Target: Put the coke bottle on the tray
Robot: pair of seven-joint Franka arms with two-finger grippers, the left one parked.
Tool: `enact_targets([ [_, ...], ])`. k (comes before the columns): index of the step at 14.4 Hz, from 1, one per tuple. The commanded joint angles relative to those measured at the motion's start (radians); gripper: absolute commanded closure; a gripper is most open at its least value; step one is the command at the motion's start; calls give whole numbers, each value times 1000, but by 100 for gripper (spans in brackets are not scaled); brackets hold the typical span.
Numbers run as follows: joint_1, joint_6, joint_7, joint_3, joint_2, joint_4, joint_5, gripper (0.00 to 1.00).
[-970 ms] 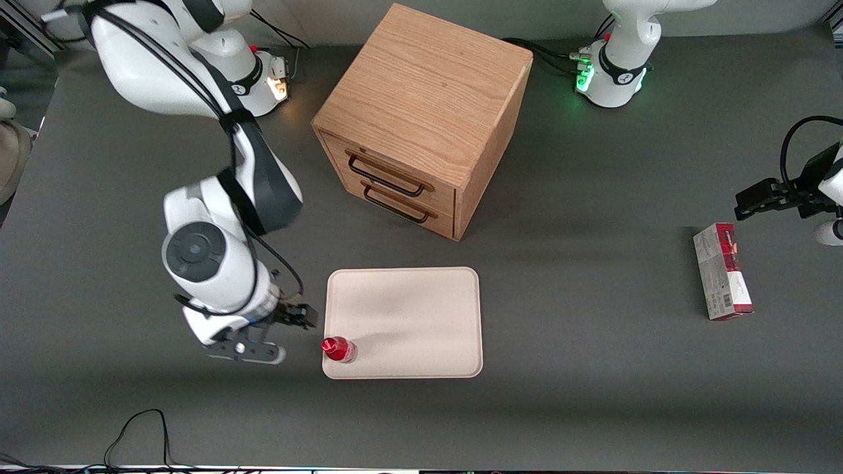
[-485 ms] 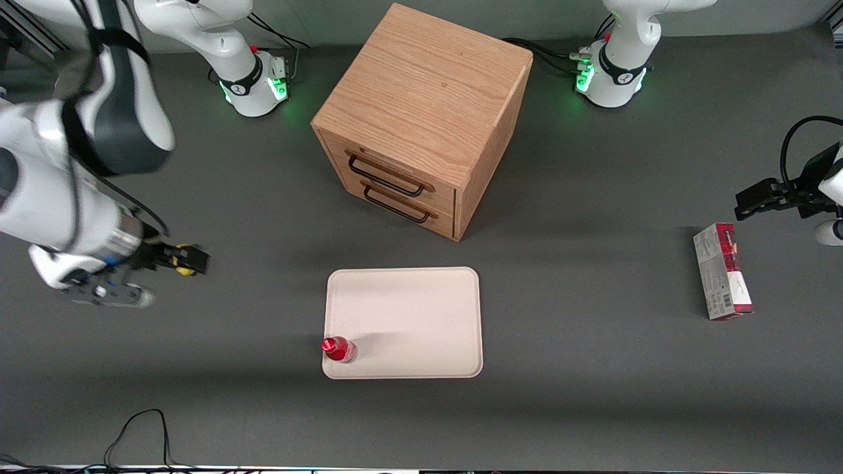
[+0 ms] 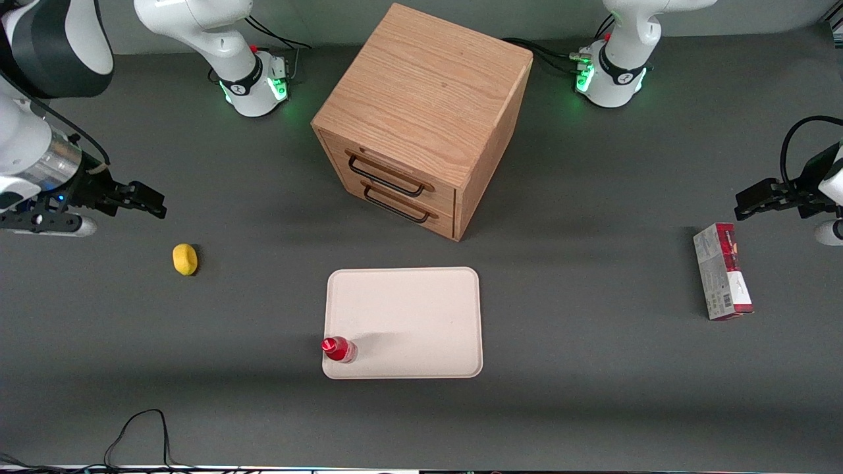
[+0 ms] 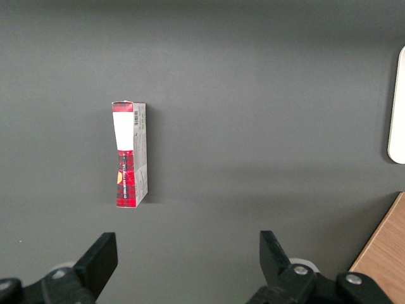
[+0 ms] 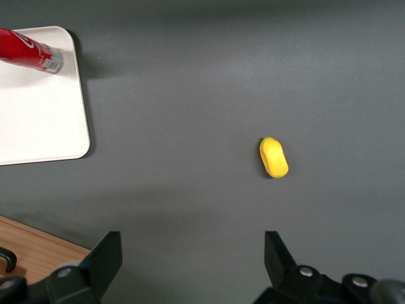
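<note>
Front view: we find the coke bottle (image 3: 338, 349) standing upright on the tray (image 3: 421, 309), in the corner nearest the camera on the working arm's side, so we judge the placing done and the step in hand a retreat. The gripper (image 3: 153, 203) hangs well apart from the tray, toward the working arm's end of the table, fingers spread and holding nothing. We count one bottle, one tray, one yellow lemon-like object (image 3: 185, 259) near the gripper, one wooden drawer cabinet (image 3: 421, 115) with two drawers, and one red-and-grey box (image 3: 722, 270) toward the parked arm's end. Right wrist view: the two fingers (image 5: 101, 256) stand wide apart over bare table; the yellow object (image 5: 274, 157), the tray's corner (image 5: 44, 120) and the red bottle (image 5: 28, 50) on it all show. Left wrist view: only the box (image 4: 130, 154), a sliver of tray (image 4: 397, 114) and a corner of the cabinet. We judge that nothing more is called for than parking the arm clear of the yellow object.
</note>
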Motion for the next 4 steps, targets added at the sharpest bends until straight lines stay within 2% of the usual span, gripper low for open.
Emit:
enact_targets([
  [1, -9, 1, -6, 7, -31, -35, 11, 0],
  [4, -9, -2, -8, 11, -30, -29, 8, 0],
])
